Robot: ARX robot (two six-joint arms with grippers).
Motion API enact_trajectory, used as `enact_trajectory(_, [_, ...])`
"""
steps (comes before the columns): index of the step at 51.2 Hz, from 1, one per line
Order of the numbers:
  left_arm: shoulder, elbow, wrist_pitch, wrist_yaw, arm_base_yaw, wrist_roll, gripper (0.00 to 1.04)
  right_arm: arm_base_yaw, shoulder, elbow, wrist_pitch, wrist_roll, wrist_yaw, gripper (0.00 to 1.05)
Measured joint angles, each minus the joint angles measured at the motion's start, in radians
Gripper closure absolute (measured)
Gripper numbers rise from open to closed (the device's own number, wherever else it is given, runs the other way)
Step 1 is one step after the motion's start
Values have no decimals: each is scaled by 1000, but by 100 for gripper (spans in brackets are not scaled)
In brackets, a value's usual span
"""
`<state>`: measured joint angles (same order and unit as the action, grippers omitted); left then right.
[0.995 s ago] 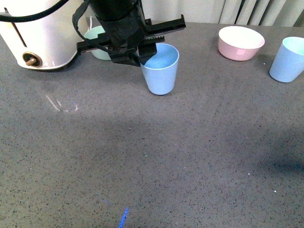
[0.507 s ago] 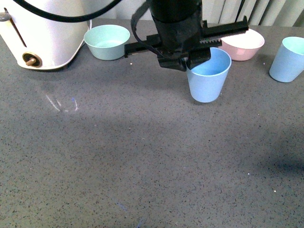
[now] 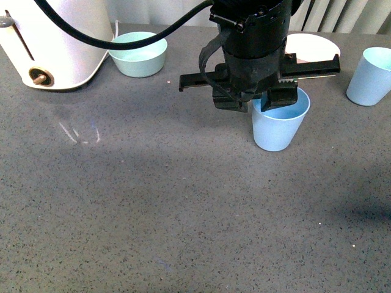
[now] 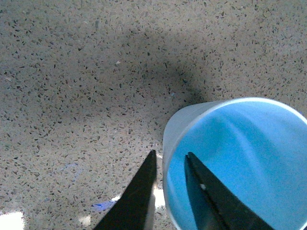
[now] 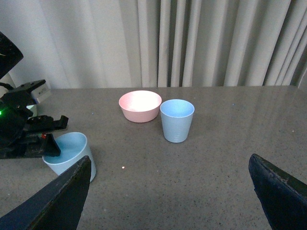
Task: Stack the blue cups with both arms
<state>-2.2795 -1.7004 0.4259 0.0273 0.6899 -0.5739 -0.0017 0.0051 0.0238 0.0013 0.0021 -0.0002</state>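
My left gripper (image 3: pixel 267 101) is opening at the rim of a light blue cup (image 3: pixel 279 127) at the middle right of the grey table. In the left wrist view one finger sits inside the cup (image 4: pixel 240 158) and one outside, gripper (image 4: pixel 169 163) loosening off the wall. The second blue cup (image 3: pixel 370 77) stands upright at the far right edge. In the right wrist view it (image 5: pixel 177 120) stands next to the pink bowl, and the first cup (image 5: pixel 68 153) shows at the left. My right gripper (image 5: pixel 170 184) is open and empty, well short of the standing cup.
A pink bowl (image 3: pixel 317 46) sits behind the first cup, partly hidden by the left arm. A mint-green bowl (image 3: pixel 138 53) and a white appliance (image 3: pixel 55 43) stand at the back left. A curtain (image 5: pixel 192 43) hangs behind the table.
My left gripper has carried the blue cup rightward and a little toward the front, from the back centre to beside the pink bowl. The second cup has not moved.
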Motion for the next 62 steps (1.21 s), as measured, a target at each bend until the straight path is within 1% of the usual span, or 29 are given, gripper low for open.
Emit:
enact_trajectory(1, [0, 0, 0, 0, 0, 0, 79, 0, 0, 0, 0, 0, 0, 9])
enact_trajectory(4, [0, -1, 0, -1, 2, 1, 69, 0, 0, 0, 0, 0, 0, 9])
enact_trajectory(8, [2, -1, -1, 0, 4, 1, 53, 0, 0, 0, 0, 0, 0, 9])
enact_trajectory(14, [14, 1, -9, -1, 6, 0, 37, 0, 0, 0, 0, 0, 0, 9])
enact_trajectory(18, [31, 8, -17, -2, 7, 0, 28, 0, 0, 0, 0, 0, 0, 9])
enact_trajectory(24, [108, 56, -56, -7, 6, -6, 8, 0, 0, 0, 0, 0, 0, 9])
enact_trajectory(28, [173, 110, -101, -8, -1, -20, 10, 0, 0, 0, 0, 0, 0, 9])
enact_trajectory(34, [294, 236, -203, -19, -34, -48, 9, 0, 0, 0, 0, 0, 0, 9])
enact_trajectory(35, [303, 251, -222, 0, -36, -43, 9, 0, 0, 0, 0, 0, 0, 9])
enact_trajectory(37, [348, 352, -417, 150, -46, 29, 16, 0, 0, 0, 0, 0, 0, 9])
enact_trajectory(38, [359, 380, -473, 192, -48, 52, 17, 0, 0, 0, 0, 0, 0, 9])
enact_trajectory(39, [385, 440, -585, 270, -58, 116, 21, 0, 0, 0, 0, 0, -1, 9])
enact_trajectory(41, [446, 574, -807, 382, -88, 225, 28, 0, 0, 0, 0, 0, -2, 9])
enact_trajectory(43, [514, 704, -996, 439, -127, 323, 35, 0, 0, 0, 0, 0, 0, 9])
enact_trajectory(46, [619, 870, -1202, 444, -195, 420, 46, 0, 0, 0, 0, 0, 1, 9])
enact_trajectory(47, [668, 937, -1272, 443, -224, 454, 51, 0, 0, 0, 0, 0, 1, 9])
enact_trajectory(49, [739, 1033, -1344, 415, -262, 492, 60, 0, 0, 0, 0, 0, 0, 9])
enact_trajectory(51, [785, 1100, -1366, 389, -282, 512, 67, 0, 0, 0, 0, 0, -1, 9])
enact_trajectory(54, [849, 1216, -1381, 338, -320, 538, 81, 0, 0, 0, 0, 0, -3, 9])
enact_trajectory(56, [883, 1274, -1383, 312, -345, 546, 90, 0, 0, 0, 0, 0, -3, 9])
enact_trajectory(59, [927, 1328, -1384, 282, -372, 552, 101, 0, 0, 0, 0, 0, -2, 9])
enact_trajectory(60, [944, 1343, -1384, 270, -381, 551, 103, 0, 0, 0, 0, 0, -1, 9])
enact_trajectory(62, [968, 1365, -1384, 254, -393, 556, 103, 0, 0, 0, 0, 0, 0, 9])
